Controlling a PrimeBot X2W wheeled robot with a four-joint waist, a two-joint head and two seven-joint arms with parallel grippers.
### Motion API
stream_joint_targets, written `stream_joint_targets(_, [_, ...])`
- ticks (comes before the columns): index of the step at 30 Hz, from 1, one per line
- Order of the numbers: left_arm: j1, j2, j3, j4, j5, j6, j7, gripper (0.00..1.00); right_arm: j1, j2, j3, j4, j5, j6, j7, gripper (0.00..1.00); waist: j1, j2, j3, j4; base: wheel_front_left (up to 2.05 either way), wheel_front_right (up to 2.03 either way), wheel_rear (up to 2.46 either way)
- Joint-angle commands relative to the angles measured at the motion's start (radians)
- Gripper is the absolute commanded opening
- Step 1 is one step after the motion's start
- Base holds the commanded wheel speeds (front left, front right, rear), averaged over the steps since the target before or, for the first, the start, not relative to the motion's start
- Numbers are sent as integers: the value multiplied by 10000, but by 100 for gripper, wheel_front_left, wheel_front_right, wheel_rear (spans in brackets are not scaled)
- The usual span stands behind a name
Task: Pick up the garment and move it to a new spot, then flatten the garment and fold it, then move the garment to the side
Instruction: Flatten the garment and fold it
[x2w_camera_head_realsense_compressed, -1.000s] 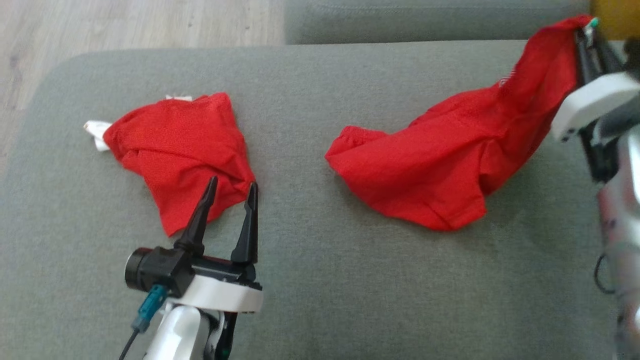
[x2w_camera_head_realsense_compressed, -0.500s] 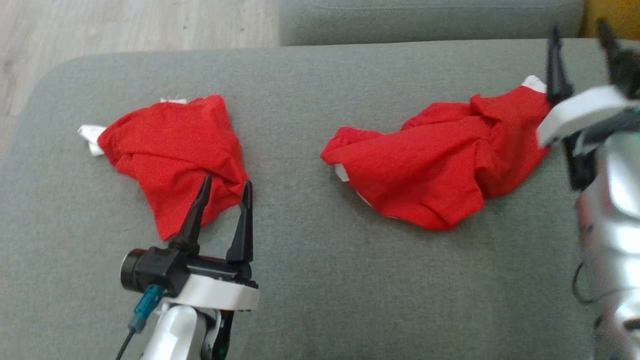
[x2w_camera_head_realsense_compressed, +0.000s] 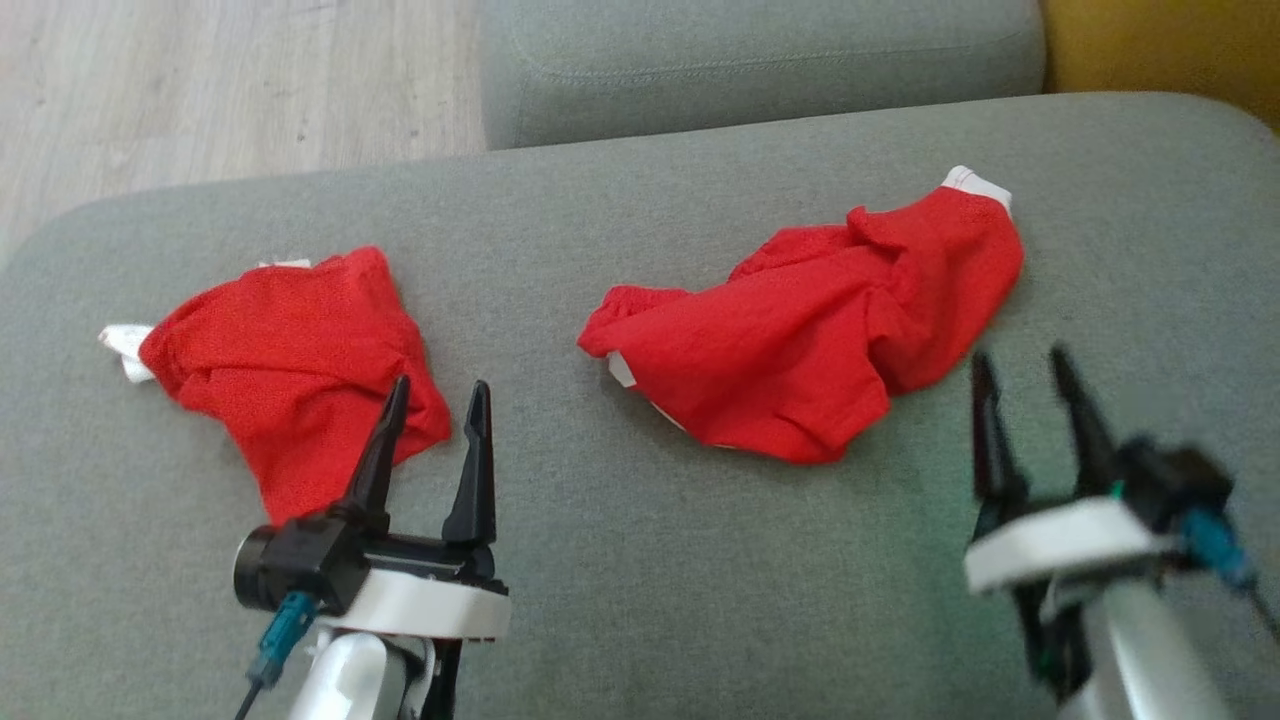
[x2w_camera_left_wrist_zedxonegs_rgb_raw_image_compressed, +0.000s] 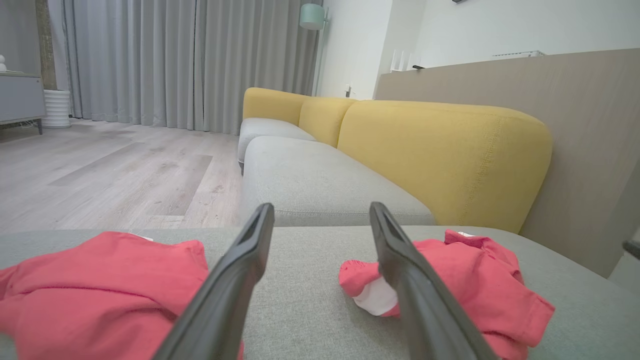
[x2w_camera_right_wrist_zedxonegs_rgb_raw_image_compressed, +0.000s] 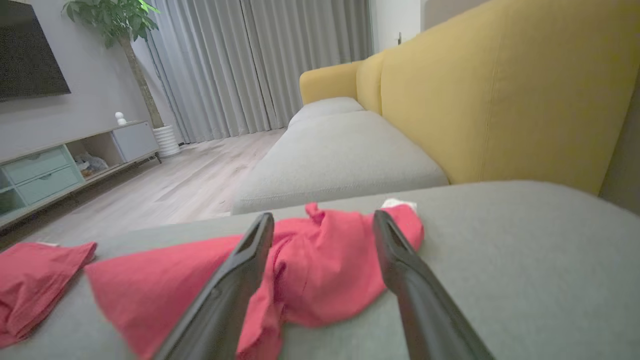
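Note:
Two crumpled red garments with white trim lie on the grey sofa seat (x2w_camera_head_realsense_compressed: 650, 580). The right garment (x2w_camera_head_realsense_compressed: 810, 325) (x2w_camera_right_wrist_zedxonegs_rgb_raw_image_compressed: 310, 270) (x2w_camera_left_wrist_zedxonegs_rgb_raw_image_compressed: 475, 280) rests in a loose heap at centre right. My right gripper (x2w_camera_head_realsense_compressed: 1020, 365) (x2w_camera_right_wrist_zedxonegs_rgb_raw_image_compressed: 322, 220) stands open just in front of it, holding nothing. The left garment (x2w_camera_head_realsense_compressed: 290, 370) (x2w_camera_left_wrist_zedxonegs_rgb_raw_image_compressed: 95, 280) (x2w_camera_right_wrist_zedxonegs_rgb_raw_image_compressed: 30, 280) lies at the left. My left gripper (x2w_camera_head_realsense_compressed: 435, 390) (x2w_camera_left_wrist_zedxonegs_rgb_raw_image_compressed: 320, 210) is open at that garment's near right edge, with nothing between its fingers.
Wooden floor (x2w_camera_head_realsense_compressed: 220, 80) lies beyond the seat's far left edge. A second grey seat cushion (x2w_camera_head_realsense_compressed: 760, 60) adjoins at the back, and a yellow backrest (x2w_camera_right_wrist_zedxonegs_rgb_raw_image_compressed: 500, 85) rises on the right. A TV cabinet (x2w_camera_right_wrist_zedxonegs_rgb_raw_image_compressed: 60, 160) stands across the room.
My right gripper let go of the right garment, which dropped into a heap, and the arm drew back to the near right. The camera also shifted. The left gripper stayed put.

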Motion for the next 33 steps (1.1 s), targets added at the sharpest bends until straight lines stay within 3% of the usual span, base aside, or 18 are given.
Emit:
stream_joint_targets(1, [-227, 7, 291, -342, -34, 84, -95, 100, 210, 86, 546, -652, 397, -7, -115, 100, 1, 0, -60, -66, 0, 0, 0])
stream_joint_targets(6, [-183, 7, 258, -345, -53, 98, -95, 100, 1387, 89, 964, -1070, 498, -7, -123, 100, 1, 0, -95, -108, 0, 0, 0])
stream_joint_targets(13, [-163, 7, 177, -274, -14, 53, -95, 100, 1617, 90, 1131, -963, 255, -7, -134, 100, 1, 0, -148, 54, 0, 0, 0])
stream_joint_targets(33, [-586, 7, -24, -217, 71, -30, -95, 100, -82, 91, 2269, 2142, 23, -7, 1027, 100, 1, 0, 699, 1044, 0, 0, 0])
